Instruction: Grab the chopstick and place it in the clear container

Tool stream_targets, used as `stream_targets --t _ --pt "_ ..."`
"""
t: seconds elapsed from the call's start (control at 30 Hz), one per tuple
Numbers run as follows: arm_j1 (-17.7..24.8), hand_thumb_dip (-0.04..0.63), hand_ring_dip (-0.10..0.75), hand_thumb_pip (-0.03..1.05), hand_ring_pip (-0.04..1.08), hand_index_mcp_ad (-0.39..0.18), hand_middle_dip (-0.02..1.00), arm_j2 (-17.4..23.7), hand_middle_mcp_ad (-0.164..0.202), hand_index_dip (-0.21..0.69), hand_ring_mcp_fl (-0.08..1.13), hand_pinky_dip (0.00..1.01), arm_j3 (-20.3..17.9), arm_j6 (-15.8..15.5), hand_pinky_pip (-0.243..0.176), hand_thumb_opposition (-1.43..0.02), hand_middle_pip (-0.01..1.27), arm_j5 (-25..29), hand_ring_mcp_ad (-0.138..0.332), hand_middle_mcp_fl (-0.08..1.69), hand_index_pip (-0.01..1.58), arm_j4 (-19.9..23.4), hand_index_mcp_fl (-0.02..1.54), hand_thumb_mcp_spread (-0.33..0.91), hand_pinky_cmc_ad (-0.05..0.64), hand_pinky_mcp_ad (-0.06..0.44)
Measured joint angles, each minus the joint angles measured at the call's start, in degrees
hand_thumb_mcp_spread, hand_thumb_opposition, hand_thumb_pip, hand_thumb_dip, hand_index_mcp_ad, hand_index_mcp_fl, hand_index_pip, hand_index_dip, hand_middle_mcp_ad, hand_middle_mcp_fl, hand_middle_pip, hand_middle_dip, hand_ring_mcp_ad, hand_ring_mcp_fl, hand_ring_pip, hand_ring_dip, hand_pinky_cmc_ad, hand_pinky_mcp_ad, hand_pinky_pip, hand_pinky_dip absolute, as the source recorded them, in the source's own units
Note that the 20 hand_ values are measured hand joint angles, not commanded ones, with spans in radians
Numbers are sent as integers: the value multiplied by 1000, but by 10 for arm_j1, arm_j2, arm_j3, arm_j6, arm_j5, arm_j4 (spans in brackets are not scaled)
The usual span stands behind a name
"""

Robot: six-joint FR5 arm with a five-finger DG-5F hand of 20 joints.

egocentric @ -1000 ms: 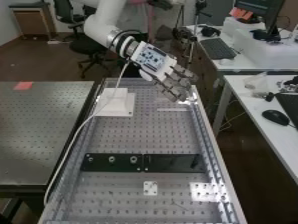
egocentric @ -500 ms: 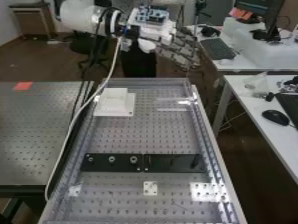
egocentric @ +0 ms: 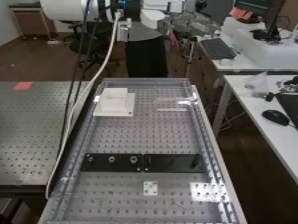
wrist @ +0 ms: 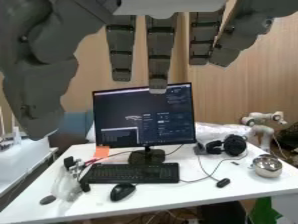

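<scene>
dark grey robotic hand (egocentric: 193,23), empty, its fingers extended and spread, raised near the far end of a perforated grey metal bench (egocentric: 146,136).

A long black bar (egocentric: 143,162) lies across the perforated desk (egocentric: 146,135). Beyond the bar's left half sits a stepped white block (egocentric: 114,104); just nearer than the bar lies a small white plate (egocentric: 150,188). Well beyond the bar is the robot hand (egocentric: 193,24).
</scene>
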Motion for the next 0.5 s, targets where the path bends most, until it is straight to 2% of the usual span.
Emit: stream_targets --t 0.23,0.3,0.43,0.5 --pt "4 112 248 529 101 -157 403 -17 37 314 12 178 28 -9 -63 -649 101 39 188 298 51 23 298 257 319 152" --pt "9 113 232 522 98 -143 396 -24 42 314 12 176 38 -10 -63 -653 101 56 188 295 51 23 298 260 319 150" --pt "25 110 232 524 98 -157 396 -46 33 314 12 176 67 -7 -63 -653 101 92 187 298 51 14 323 257 318 152" --pt "32 110 232 524 98 -143 396 -54 42 314 12 176 77 -3 -63 -653 101 112 188 298 51 8 323 260 318 150"
